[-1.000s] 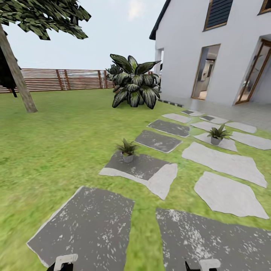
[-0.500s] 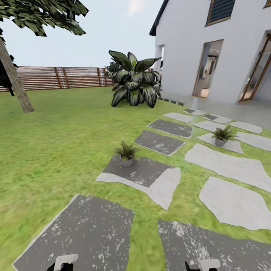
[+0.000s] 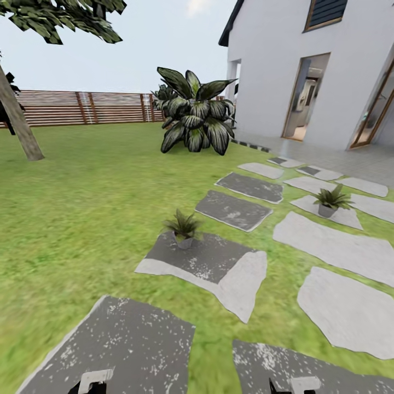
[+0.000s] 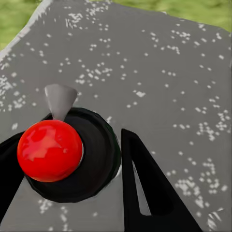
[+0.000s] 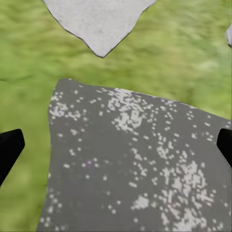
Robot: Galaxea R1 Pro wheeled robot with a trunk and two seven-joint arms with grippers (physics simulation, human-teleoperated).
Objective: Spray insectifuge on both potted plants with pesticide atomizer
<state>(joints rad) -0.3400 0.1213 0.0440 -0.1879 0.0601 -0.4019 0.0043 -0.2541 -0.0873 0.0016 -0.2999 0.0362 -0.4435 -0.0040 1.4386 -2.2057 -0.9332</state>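
left gripper (image 4: 67, 169) pinching red-topped black atomizer (image 4: 50, 150) | right gripper (image 5: 116, 145) spread over dark speckled stone (image 5: 135, 169) | 2 grey-potted green rosettes (image 3: 183, 229) (image 3: 330, 201) ahead on stones

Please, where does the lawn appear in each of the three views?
Head view: lawn around the stepping stones.
Left wrist view: lawn in the upper corners, beyond the held atomizer.
Right wrist view: lawn across the upper half and along one side.
Shared landmark: dark speckled stones.
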